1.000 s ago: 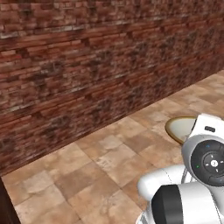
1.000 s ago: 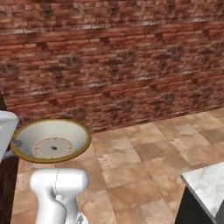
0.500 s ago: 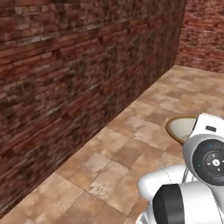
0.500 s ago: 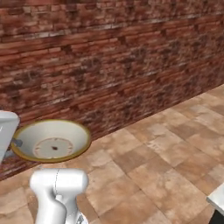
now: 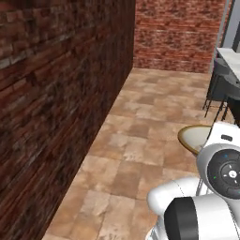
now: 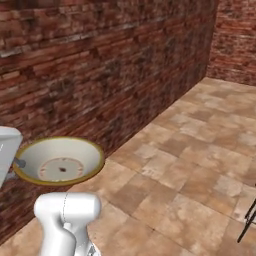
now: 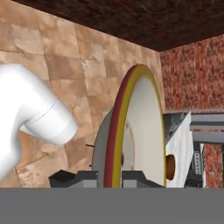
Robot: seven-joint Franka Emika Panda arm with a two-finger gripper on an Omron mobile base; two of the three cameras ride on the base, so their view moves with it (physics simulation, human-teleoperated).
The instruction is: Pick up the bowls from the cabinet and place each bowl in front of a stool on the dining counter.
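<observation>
The wide cream bowl (image 6: 60,160) with a tan rim hangs level above the tiled floor, and my gripper (image 6: 17,163) is shut on its left rim. In the left base view the bowl (image 5: 194,138) peeks out from behind my white hand. In the hand view the bowl (image 7: 142,127) stands edge-on, its rim pinched in my gripper (image 7: 109,178). Dark stools (image 5: 219,83) stand at the far right beside the white dining counter (image 5: 231,54). A small reddish-brown round thing (image 7: 170,166) shows past the bowl against a white slab. The cabinet is out of view.
A long red-brick wall (image 5: 56,93) runs close along the left, meeting another brick wall (image 5: 178,33) at the far corner. Tan floor tiles (image 6: 200,165) stretch between. A thin black stool leg (image 6: 248,223) shows at the right base view's lower right edge.
The whole picture has swung: the base has turned, so the brick wall slid left and the corner, stools and counter came into view. The bowl stays in my shut gripper.
</observation>
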